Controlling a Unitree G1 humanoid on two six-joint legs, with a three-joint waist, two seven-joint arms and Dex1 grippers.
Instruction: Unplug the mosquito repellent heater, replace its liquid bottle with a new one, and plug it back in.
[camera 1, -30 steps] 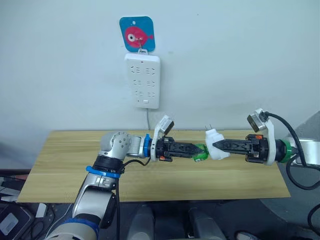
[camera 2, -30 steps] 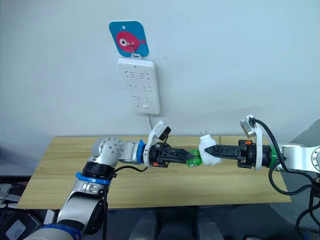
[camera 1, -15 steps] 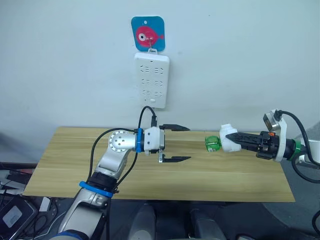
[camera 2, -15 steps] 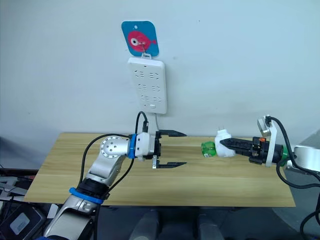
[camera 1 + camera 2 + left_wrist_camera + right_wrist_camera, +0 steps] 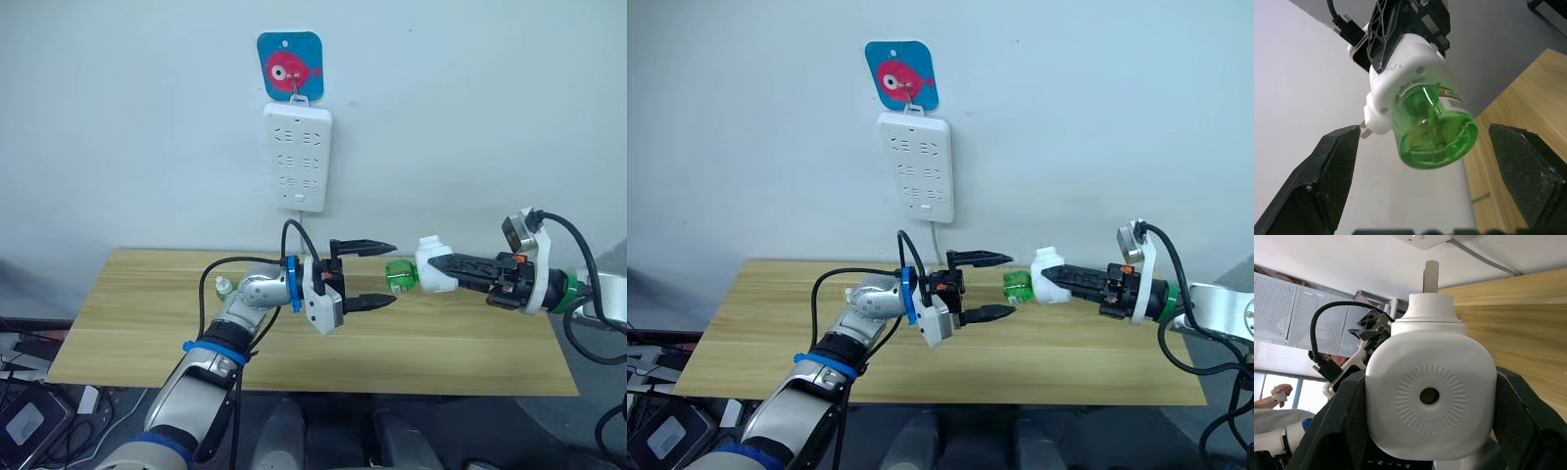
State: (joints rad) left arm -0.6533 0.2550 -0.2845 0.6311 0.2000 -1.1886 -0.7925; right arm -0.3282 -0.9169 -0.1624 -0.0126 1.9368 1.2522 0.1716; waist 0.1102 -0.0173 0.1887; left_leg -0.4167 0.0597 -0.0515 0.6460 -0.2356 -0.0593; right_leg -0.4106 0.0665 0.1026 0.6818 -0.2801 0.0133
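White mosquito repellent heater (image 5: pixel 432 277) lies horizontal, seemingly bottle-leftward.

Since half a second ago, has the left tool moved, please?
Yes. The left tool, open, has moved rightward past the power strip toward the green bottle.

Silver arms, blue rings, black fingers (image 5: pixel 364 246)

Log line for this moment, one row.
right tool: shut on heater | green bottle: attached | left tool: open, facing bottle | power strip: vacant
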